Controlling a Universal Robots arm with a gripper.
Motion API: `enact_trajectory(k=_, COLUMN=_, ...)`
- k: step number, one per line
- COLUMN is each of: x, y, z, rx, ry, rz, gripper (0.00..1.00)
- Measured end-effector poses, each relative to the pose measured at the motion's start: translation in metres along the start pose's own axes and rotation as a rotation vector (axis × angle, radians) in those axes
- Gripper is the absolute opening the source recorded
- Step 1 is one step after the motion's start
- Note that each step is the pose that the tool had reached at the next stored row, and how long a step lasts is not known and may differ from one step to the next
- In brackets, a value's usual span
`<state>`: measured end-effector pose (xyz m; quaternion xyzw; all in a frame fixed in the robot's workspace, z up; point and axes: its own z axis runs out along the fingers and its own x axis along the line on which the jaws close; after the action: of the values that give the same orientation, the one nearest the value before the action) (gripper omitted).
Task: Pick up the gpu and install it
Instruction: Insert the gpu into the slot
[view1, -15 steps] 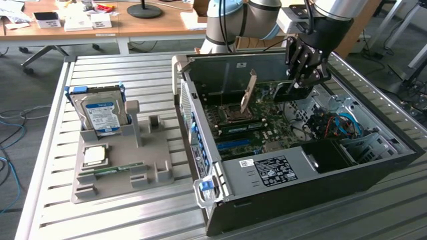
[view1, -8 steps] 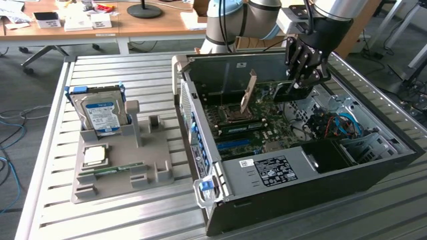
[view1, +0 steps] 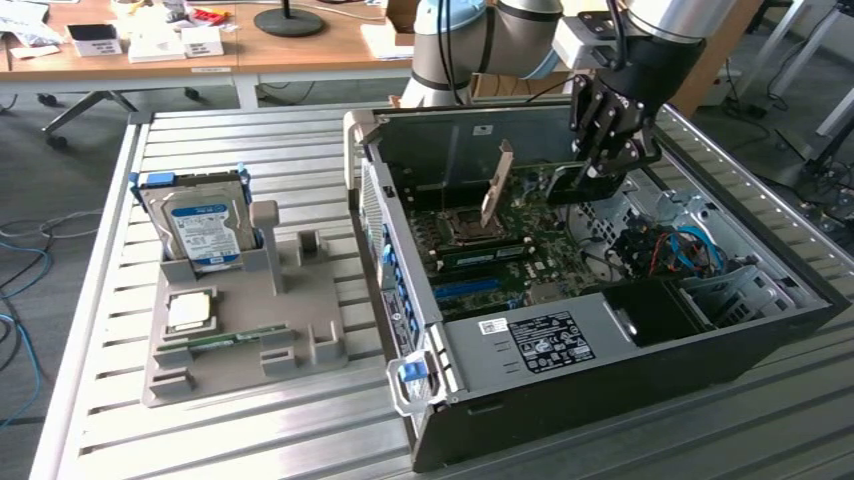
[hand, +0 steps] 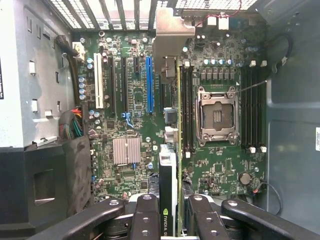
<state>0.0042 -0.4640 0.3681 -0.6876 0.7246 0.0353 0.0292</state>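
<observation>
Currently, arm (view1: 667, 40): reaching down from the far side of the table (view1: 200, 430), wrist pointed into the open computer case (view1: 601, 370).
Gripper (view1: 594, 182): inside the case, over the motherboard (hand: 130, 100); black fingers (hand: 146, 215) drawn in narrow, one on each face of the gpu (hand: 168, 180).
Gpu: clamped edge-on between the fingers, lying lengthwise over the board, between the long blue slot (hand: 149, 85) and the memory slots beside the CPU socket (hand: 216, 116).
Bracket (view1: 503, 180): silver, at the card's end away from the gripper, standing tilted.
Seating in a slot: cannot tell.
Hard drive (view1: 203, 228): upright in the grey holder (view1: 240, 340), on the exterior view's left, well apart from the case.
</observation>
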Motion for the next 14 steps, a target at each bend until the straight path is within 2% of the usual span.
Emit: enact_trajectory(k=14, x=0.0004, y=0.0007, z=0.0041, rx=0.0001, ry=-0.0002, rz=0.0, gripper=0.27)
